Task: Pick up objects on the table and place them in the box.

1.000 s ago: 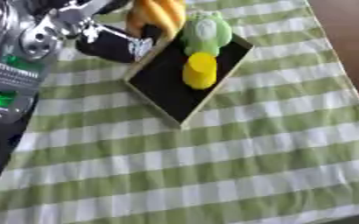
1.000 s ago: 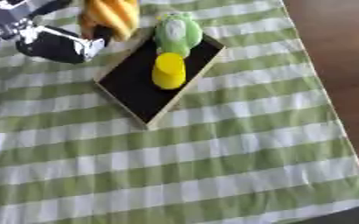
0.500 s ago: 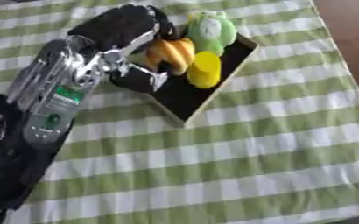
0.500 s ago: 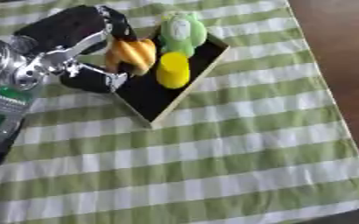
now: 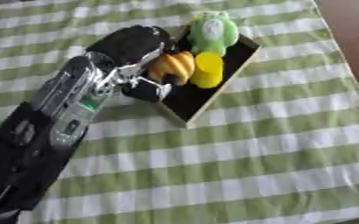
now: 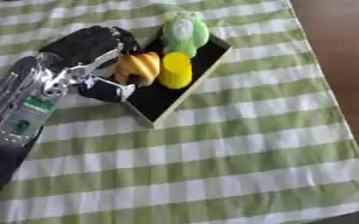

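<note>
1. Reaching in from the near left: the left arm (image 5: 52, 127), black and silver, crossing the green-checked cloth (image 5: 236, 166) that is covering the bench.
2. Hovering at the near-left edge of the box (image 5: 184, 118): the left hand (image 5: 133, 43), fingers (image 5: 153, 83) curling round the orange object (image 5: 175, 66) and pinching it from the left side.
3. Lying directly right of the palm: the orange object, striped and rounded, its long axis seeming to run roughly across the box, from left to right. Already sitting over the black floor of the box; whether resting on that floor or hanging just above it, not possible to tell.
4. Judging the coming move: only opening the fingers and pulling the hand back to the left, away from the box wall, since the object is already inside the rim.
5. Touching the orange object on its right: the yellow cylinder (image 5: 208, 70), standing in the box.
6. Sitting at the far end of the box: the green plush toy (image 6: 184, 31), close to the yellow cylinder.
7. Comparing the views: showing more of the arm in the left eye view; showing the gap between thumb and box wall a little better in the right eye view.
8. Not showing in either view: the right hand.
</note>
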